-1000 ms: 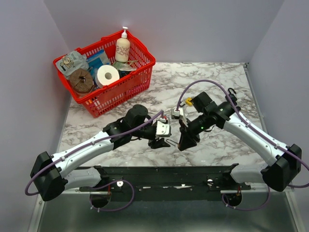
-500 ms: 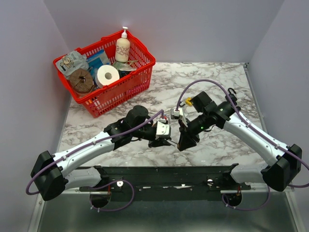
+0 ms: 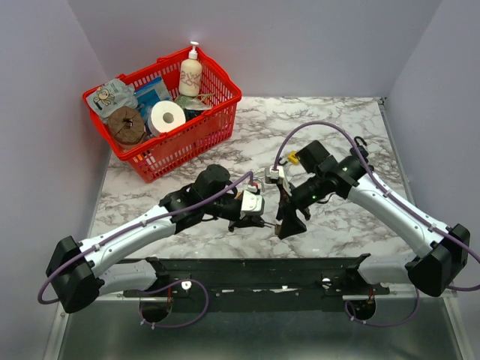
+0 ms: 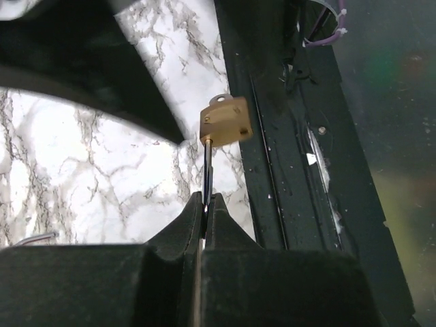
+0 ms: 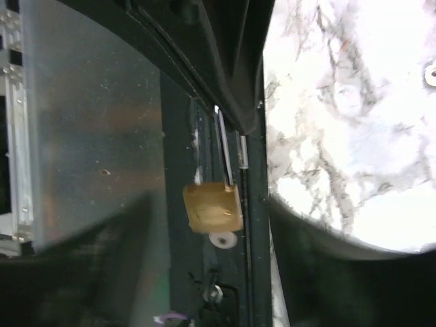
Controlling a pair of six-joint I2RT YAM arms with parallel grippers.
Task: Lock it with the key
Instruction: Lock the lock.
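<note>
A small brass padlock (image 4: 225, 122) is held in the air by its long, thin shackle (image 4: 206, 174), above the table's near edge. My left gripper (image 4: 206, 204) is shut on the padlock's shackle, and the shackle's legs run into the padlock's body. In the right wrist view the padlock (image 5: 212, 208) is held by its shackle between the wide-apart fingers of my right gripper (image 5: 211, 235), which is open and touches nothing. From above, the left gripper (image 3: 251, 220) and the right gripper (image 3: 289, 223) face each other over the front middle of the marble table (image 3: 330, 120).
A red basket (image 3: 212, 112) at the back left holds a lotion bottle (image 3: 190, 73), a toilet roll (image 3: 166, 116) and packets. The black mounting rail (image 3: 255, 271) runs along the near edge, right under the padlock. A thin metal wire piece (image 4: 34, 238) lies on the marble.
The right gripper's fingers have spread and let go of the padlock. The left gripper has closed on the padlock's shackle, and both grippers stayed about where they were.
</note>
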